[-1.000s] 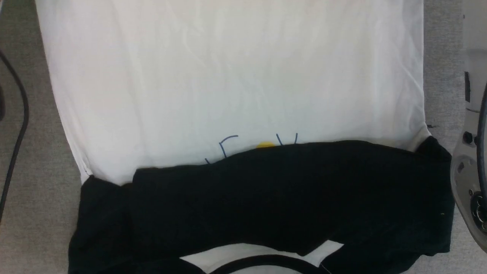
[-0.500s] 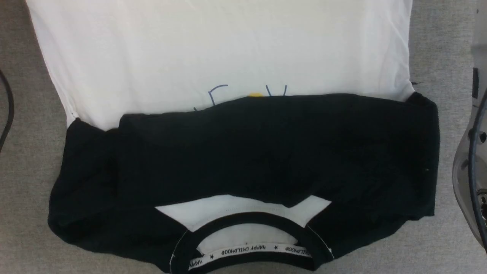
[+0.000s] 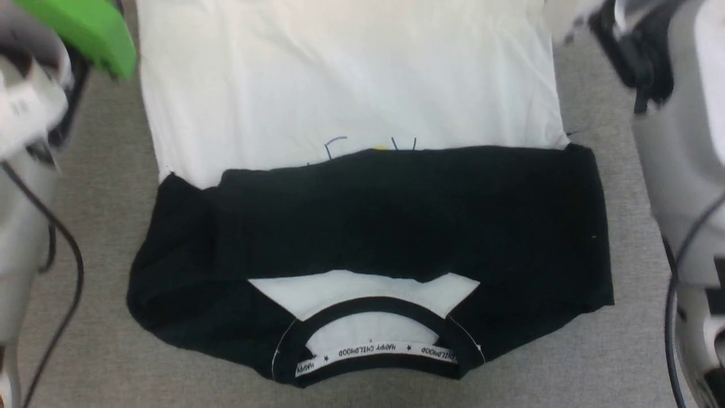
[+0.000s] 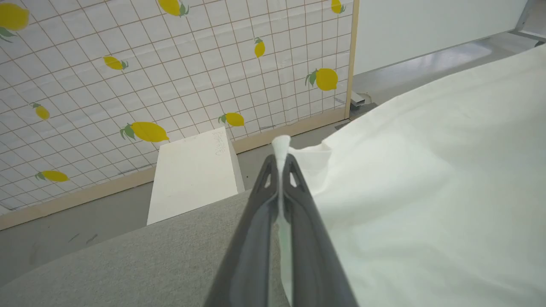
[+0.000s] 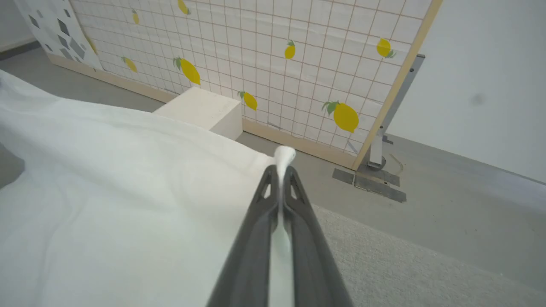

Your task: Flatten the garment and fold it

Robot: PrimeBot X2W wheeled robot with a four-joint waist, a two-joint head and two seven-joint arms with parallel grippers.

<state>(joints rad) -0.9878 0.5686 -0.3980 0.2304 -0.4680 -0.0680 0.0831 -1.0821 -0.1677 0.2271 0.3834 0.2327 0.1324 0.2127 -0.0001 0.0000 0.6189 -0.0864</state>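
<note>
Garment [image 3: 351,85]: blk sleeves folded over white chest; left end effector [image 4: 281,158], right end effector [image 5: 281,169] clamped on hem.

The garment [image 3: 351,85] has a white body, black sleeves [image 3: 396,215] and neckband [image 3: 368,303], and white tape [image 3: 385,350] with dark lettering. Blue lines and seemingly a yellow spot mark its chest. Grey surface [image 3: 102,226]; far screen [image 4: 170,64], yellow lemons on a white grid.
</note>
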